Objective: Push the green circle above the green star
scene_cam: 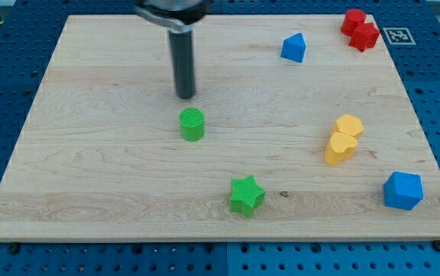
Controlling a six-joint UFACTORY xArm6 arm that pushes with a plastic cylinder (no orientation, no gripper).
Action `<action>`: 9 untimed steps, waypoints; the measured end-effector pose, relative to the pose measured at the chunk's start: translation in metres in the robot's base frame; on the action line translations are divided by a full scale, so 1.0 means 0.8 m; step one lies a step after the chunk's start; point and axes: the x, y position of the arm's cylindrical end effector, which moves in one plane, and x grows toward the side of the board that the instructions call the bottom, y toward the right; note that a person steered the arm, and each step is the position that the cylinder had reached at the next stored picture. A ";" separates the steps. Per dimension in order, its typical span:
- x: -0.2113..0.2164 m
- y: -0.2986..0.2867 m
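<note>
The green circle, a short cylinder, stands near the middle of the wooden board. The green star lies lower and to the view's right of it, near the board's bottom edge. My tip is at the end of the dark rod, just above the green circle toward the view's top, a small gap apart from it.
A blue block sits at the upper right. Two red blocks sit at the top right corner. Two yellow blocks lie at the right. A blue block sits at the bottom right.
</note>
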 end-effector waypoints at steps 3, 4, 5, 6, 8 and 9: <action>0.037 -0.018; 0.053 -0.001; 0.053 0.034; 0.056 0.054; 0.063 0.026; 0.063 0.013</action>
